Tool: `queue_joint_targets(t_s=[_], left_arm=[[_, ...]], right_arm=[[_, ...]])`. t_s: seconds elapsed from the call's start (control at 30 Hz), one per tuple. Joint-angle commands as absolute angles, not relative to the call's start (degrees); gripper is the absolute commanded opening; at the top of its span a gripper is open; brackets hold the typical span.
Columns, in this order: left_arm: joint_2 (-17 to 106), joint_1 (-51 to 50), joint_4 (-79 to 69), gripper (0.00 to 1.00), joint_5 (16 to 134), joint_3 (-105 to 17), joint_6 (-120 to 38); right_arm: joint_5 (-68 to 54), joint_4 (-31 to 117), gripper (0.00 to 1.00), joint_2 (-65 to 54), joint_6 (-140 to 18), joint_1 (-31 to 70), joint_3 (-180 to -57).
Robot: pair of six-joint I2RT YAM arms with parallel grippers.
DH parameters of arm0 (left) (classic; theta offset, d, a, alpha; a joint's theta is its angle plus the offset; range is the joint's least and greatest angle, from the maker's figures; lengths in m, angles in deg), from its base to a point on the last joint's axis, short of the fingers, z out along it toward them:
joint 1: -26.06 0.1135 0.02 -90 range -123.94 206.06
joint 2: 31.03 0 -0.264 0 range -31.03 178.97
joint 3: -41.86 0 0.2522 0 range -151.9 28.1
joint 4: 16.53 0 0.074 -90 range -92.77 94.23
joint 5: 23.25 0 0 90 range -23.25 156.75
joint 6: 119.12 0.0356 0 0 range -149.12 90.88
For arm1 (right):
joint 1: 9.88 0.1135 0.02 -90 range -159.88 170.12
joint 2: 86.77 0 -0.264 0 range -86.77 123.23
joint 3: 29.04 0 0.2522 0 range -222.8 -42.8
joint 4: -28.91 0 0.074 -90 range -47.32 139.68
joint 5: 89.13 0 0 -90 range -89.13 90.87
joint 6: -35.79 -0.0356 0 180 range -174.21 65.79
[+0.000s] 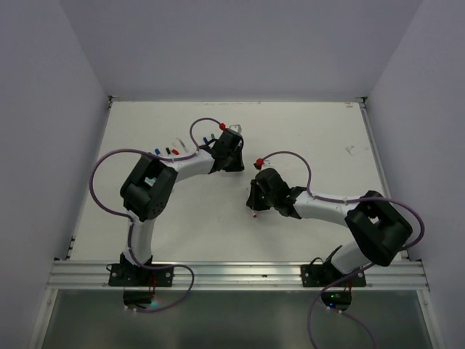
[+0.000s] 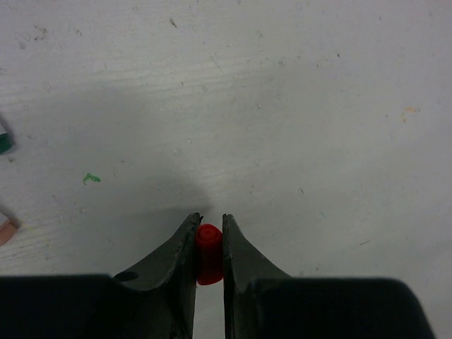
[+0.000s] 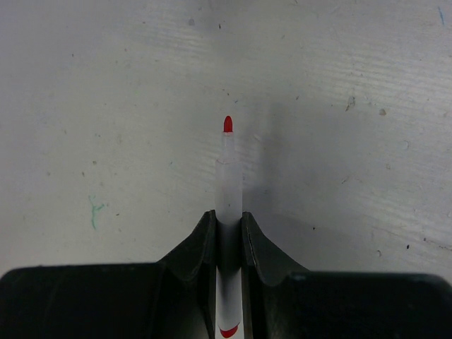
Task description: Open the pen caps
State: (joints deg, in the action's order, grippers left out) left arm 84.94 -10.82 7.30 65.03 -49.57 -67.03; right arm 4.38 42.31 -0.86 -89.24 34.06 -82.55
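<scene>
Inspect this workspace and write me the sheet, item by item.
Surface: white table, scuffed and stained.
Job's things: red cap off its pen; white pen, red tip bare; small coloured pieces at far left, too small to tell.
Clutter: green speck.
Grippers: left gripper shut on red cap; right gripper shut on white pen.
Cables: purple cables loop above the table.
Surroundings: plain walls; metal rail.

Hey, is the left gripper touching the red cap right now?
Touching. The left wrist view shows the red cap pinched between both fingers of the left gripper, no gap either side.
</scene>
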Motion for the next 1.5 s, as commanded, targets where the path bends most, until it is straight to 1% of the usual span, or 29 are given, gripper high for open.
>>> queue_joint_targets(t_s=[0.0,0.13,0.27,0.33,0.37,0.43,0.53,0.6,0.63,0.8,0.83,0.87,0.97,1.0,1.07,1.1,1.13,1.17,1.2,1.23,1.3,1.37,1.47], left_arm=[[87.3,-11.0,7.4,0.09,66.4,-52.5,-67.6],[89.5,-11.1,7.5,0.13,65.6,-53.3,-68.1],[90.5,-11.0,7.9,0.21,64.6,-53.1,-68.7],[90.6,-11.1,8.3,0.22,63.9,-52.7,-68.9],[90.6,-11.0,8.6,0.24,63.4,-52.6,-68.9],[90.4,-11.0,9.8,0.26,62.2,-52.5,-69.0],[89.5,-11.1,10.1,0.34,61.0,-51.8,-69.3],[89.0,-11.0,10.1,0.37,60.7,-51.5,-69.4],[88.9,-11.1,10.2,0.40,60.6,-51.4,-69.4],[85.5,-10.9,10.3,0.41,58.7,-50.4,-69.7],[84.6,-11.0,10.4,0.46,58.2,-50.0,-69.6],[83.4,-10.9,10.5,0.46,57.5,-49.7,-69.6],[78.4,-10.5,11.2,0.61,54.9,-48.5,-68.9],[75.6,-10.3,11.3,0.64,54.0,-48.0,-68.7],[72.5,-9.2,11.6,0.72,53.8,-46.2,-68.4],[68.9,-8.7,11.5,0.75,53.5,-45.3,-68.2],[67.2,-7.7,11.6,0.82,53.4,-43.6,-68.0],[65.2,-7.2,11.9,0.85,53.1,-42.7,-67.8],[61.5,-6.6,12.3,0.89,52.4,-42.0,-67.1],[59.6,-5.4,12.8,0.96,52.1,-40.7,-66.7],[54.4,-4.1,14.5,1.00,51.5,-39.5,-65.3],[51.2,-1.7,16.2,1.00,52.1,-37.7,-64.3],[45.0,1.8,19.0,1.00,52.5,-35.5,-62.4]], right_arm=[[5.6,42.1,0.00,1.0,-91.1,34.5,-84.9],[5.8,41.9,0.00,2.4,-91.4,34.9,-85.3],[6.8,41.5,0.00,2.9,-92.0,34.9,-85.3],[7.3,41.4,0.00,3.1,-92.4,34.9,-85.3],[7.6,41.4,0.01,3.1,-92.4,34.9,-85.3],[8.3,41.4,0.04,3.2,-92.8,34.9,-85.4],[9.7,41.3,0.08,3.7,-93.1,34.9,-85.7],[10.4,41.0,0.09,3.8,-93.4,34.9,-86.0],[10.5,40.8,0.09,4.5,-93.5,35.0,-86.0],[12.2,40.1,0.10,6.0,-94.2,34.9,-86.6],[12.5,39.9,0.13,6.0,-94.1,34.9,-86.7],[12.8,39.9,0.14,6.6,-93.9,35.0,-86.9],[13.9,40.1,0.24,6.7,-92.9,34.9,-87.7],[13.9,40.2,0.27,6.6,-92.4,34.9,-88.2],[13.6,40.1,0.36,6.1,-91.4,34.9,-88.9],[13.6,40.3,0.42,5.6,-90.0,34.9,-90.2],[13.8,40.7,0.45,5.4,-89.3,34.9,-91.0],[13.6,40.7,0.47,5.3,-88.4,34.9,-91.8],[13.4,40.8,0.52,5.3,-86.2,34.9,-93.9],[13.5,41.3,0.55,5.6,-85.1,34.9,-95.3],[13.3,41.4,0.62,6.9,-82.1,34.9,-99.0],[13.2,41.1,0.64,8.4,-80.1,34.9,-101.7],[13.3,41.2,0.64,13.0,-76.5,34.9,-107.6]])
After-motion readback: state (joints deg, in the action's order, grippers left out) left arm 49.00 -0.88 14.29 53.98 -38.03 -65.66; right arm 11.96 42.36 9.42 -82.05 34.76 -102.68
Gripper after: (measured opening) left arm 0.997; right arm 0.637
